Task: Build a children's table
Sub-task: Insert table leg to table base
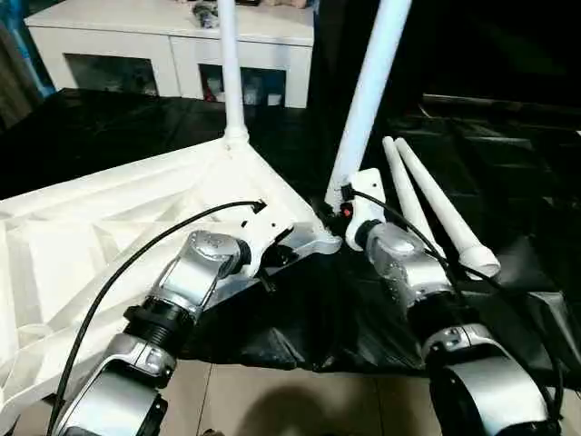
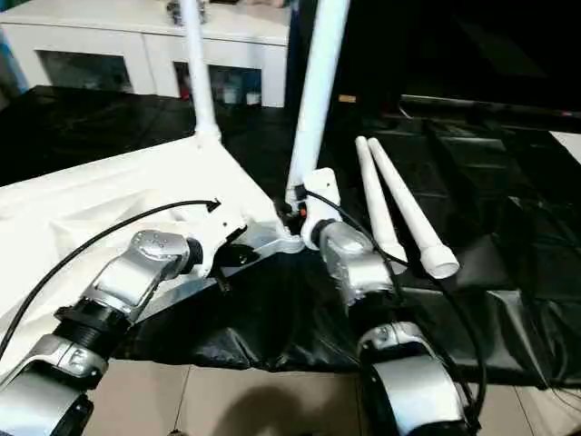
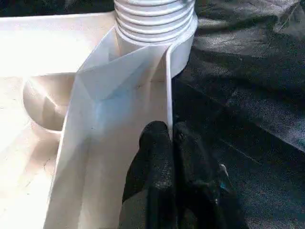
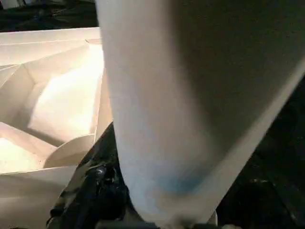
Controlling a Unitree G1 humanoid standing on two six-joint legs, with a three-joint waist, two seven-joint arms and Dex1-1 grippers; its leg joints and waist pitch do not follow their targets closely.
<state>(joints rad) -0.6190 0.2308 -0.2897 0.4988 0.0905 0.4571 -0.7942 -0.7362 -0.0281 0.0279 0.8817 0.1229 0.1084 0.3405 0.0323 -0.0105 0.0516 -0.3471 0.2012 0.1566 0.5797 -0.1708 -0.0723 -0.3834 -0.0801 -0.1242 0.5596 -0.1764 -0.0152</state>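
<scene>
The children's table top [image 1: 82, 236] lies upside down on black cloth, with its ribbed underside up. One white leg [image 1: 231, 73] stands upright in the far corner socket. A second leg [image 1: 368, 100] rises tilted from the near right corner, and my right gripper [image 1: 338, 211] is shut around its lower end. In the right wrist view this tube [image 4: 171, 119] runs beside a black finger [image 4: 95, 191]. My left gripper [image 3: 169, 131] is shut on the top's thin rim wall [image 3: 167, 86], just short of a ribbed collar [image 3: 152, 19] at the corner. Two more legs [image 1: 431, 209] lie side by side on the cloth to the right.
A white cabinet [image 1: 172, 45] with glass doors stands at the back behind the table top. The black cloth [image 1: 109, 127] covers the work area, and tan floor tiles [image 1: 272, 400] show at its front edge. Black cables run along both silver forearms.
</scene>
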